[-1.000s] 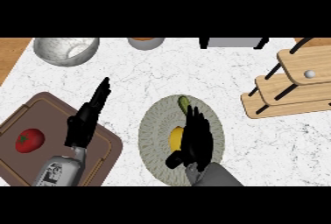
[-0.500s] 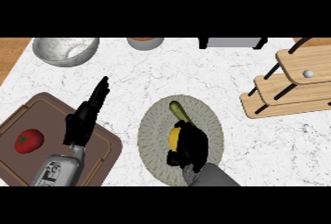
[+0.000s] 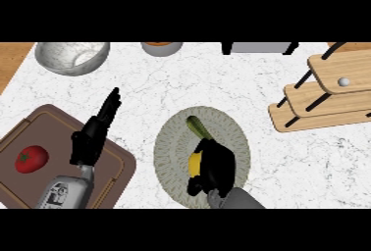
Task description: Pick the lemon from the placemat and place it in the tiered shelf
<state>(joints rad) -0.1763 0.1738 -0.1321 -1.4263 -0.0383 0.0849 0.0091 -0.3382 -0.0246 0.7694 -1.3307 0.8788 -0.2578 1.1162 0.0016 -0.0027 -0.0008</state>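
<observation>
Lemon (image 3: 195,163) upright lengthwise on placemat (image 3: 170,157), right hand (image 3: 214,164) curled around it

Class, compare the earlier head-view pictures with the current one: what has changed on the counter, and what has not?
The right hand, open above the lemon a second ago, has curled its fingers round it on the placemat. The left hand, tomato, bowl and tiered shelf stayed put.

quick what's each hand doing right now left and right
Left hand: open, fingers straight, holding nothing, above the brown cutting board.
Right hand: curled round the yellow lemon on the round grey placemat.
</observation>
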